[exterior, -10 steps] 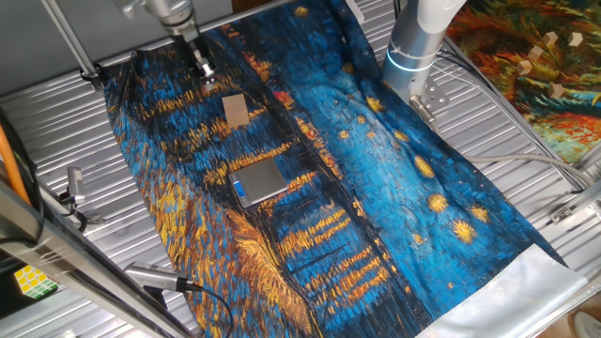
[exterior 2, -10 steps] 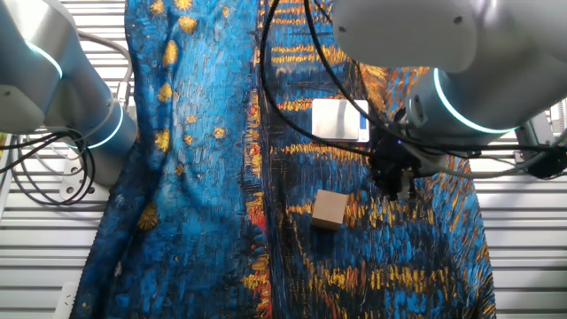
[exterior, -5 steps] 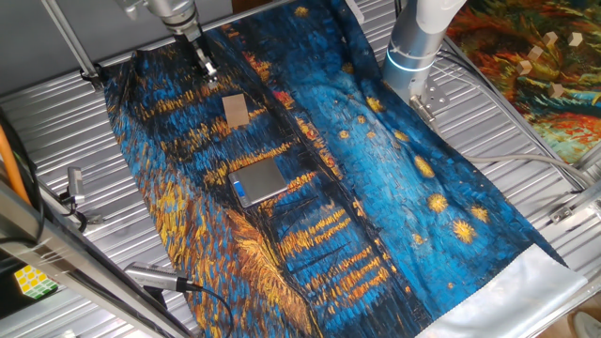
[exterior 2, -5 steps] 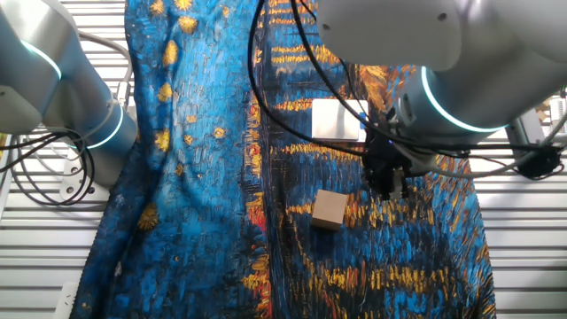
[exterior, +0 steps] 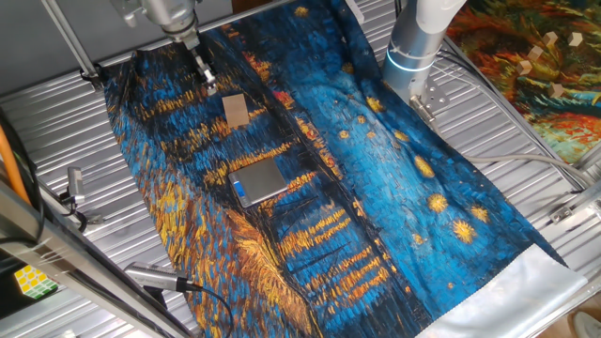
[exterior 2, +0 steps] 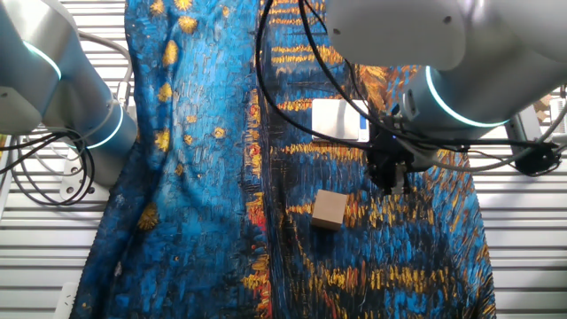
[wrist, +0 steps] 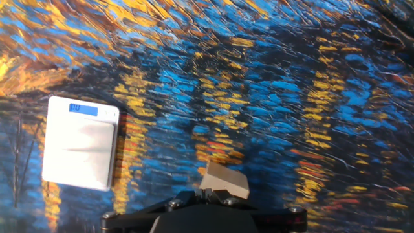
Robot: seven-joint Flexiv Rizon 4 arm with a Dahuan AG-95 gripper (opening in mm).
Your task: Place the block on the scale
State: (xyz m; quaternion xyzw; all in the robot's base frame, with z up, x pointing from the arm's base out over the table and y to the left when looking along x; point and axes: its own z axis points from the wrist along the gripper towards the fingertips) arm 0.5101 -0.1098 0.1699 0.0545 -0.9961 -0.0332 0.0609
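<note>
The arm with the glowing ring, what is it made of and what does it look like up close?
The arm is a fat, rounded, light grey tube with a glowing cyan ring at one joint. Black cables loop along it. Its gripper is small, dark and boxy, black in the hand view. A second grey arm carries the same cyan ring.

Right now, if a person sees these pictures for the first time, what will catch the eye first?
First the painted blue-and-orange cloth covering the table. On it lie the scale and, apart from it, the bare block. The end effector hangs near the block, holding nothing.
</note>
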